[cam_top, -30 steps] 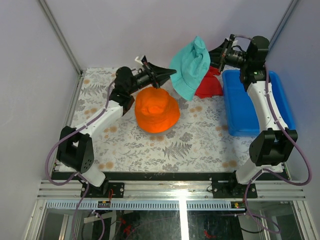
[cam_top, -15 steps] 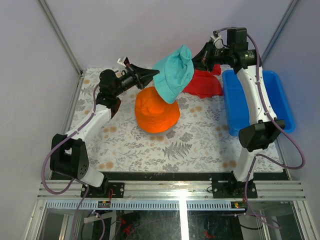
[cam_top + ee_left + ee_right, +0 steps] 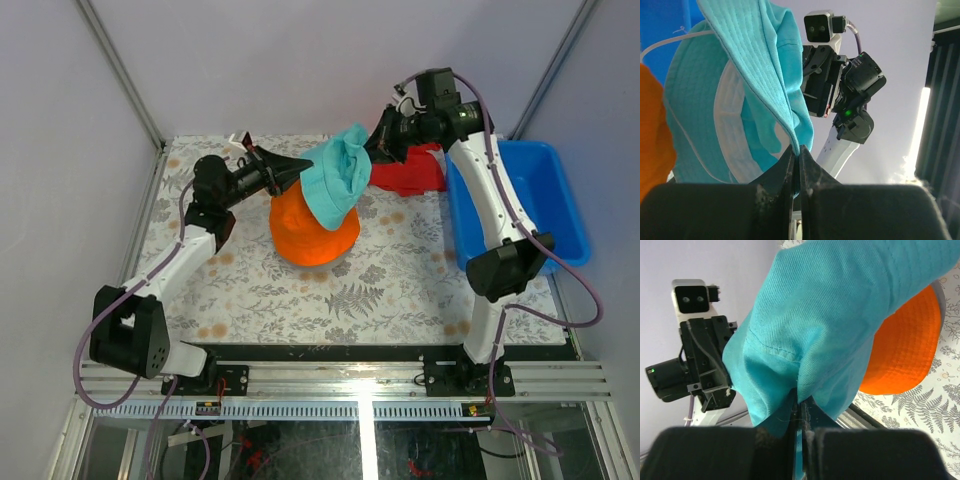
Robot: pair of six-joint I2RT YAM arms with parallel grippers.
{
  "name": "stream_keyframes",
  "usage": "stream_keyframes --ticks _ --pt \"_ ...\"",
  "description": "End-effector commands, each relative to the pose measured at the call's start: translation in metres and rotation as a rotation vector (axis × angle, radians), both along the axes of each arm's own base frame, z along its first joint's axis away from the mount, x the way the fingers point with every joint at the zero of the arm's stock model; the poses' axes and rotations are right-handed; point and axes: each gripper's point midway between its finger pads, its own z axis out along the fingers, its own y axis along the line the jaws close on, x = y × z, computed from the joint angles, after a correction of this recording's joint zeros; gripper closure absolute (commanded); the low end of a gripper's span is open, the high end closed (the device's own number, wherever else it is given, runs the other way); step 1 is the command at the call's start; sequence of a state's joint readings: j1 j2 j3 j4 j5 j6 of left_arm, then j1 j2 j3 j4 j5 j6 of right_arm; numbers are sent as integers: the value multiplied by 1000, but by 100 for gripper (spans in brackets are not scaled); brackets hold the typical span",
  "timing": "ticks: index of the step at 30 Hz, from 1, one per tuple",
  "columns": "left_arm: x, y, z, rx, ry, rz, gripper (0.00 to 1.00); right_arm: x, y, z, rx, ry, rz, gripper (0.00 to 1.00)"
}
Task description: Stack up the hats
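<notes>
Both arms' fingers [image 3: 776, 184] pinch the teal hat [image 3: 335, 182].

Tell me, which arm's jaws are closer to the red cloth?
Right. The right arm holds its jaws above the left end of the red cloth, pinching the teal hat; the left arm pinches the hat's opposite side, farther left.

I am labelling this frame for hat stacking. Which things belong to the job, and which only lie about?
Belong to the job:
- teal hat, pinched by the left gripper and the right gripper
- orange hat

Lying about:
- red cloth
- blue bin
</notes>
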State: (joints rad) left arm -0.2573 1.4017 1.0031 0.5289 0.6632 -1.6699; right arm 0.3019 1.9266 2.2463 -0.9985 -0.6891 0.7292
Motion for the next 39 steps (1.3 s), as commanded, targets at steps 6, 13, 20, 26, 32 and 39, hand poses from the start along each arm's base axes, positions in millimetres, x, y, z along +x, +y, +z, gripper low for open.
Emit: stream_keyframes --ticks 6,13,20,26,32,39 --pt "3 39 -28 79 -45 79 100 0 29 -21 -43 23 41 100" --pt "7 64 -47 129 -56 127 100 -2 43 -32 -58 34 62 100" --pt "9 83 -55 157 -73 176 100 -6 59 -27 -33 24 87 98" --pt "5 96 -78 175 -43 209 100 -11 63 -25 -27 24 106 86" --pt "-4 102 -113 188 22 218 100 -15 66 -32 -24 34 118 80" --pt "-8 109 -133 202 48 233 100 -16 64 -30 -25 16 125 61"
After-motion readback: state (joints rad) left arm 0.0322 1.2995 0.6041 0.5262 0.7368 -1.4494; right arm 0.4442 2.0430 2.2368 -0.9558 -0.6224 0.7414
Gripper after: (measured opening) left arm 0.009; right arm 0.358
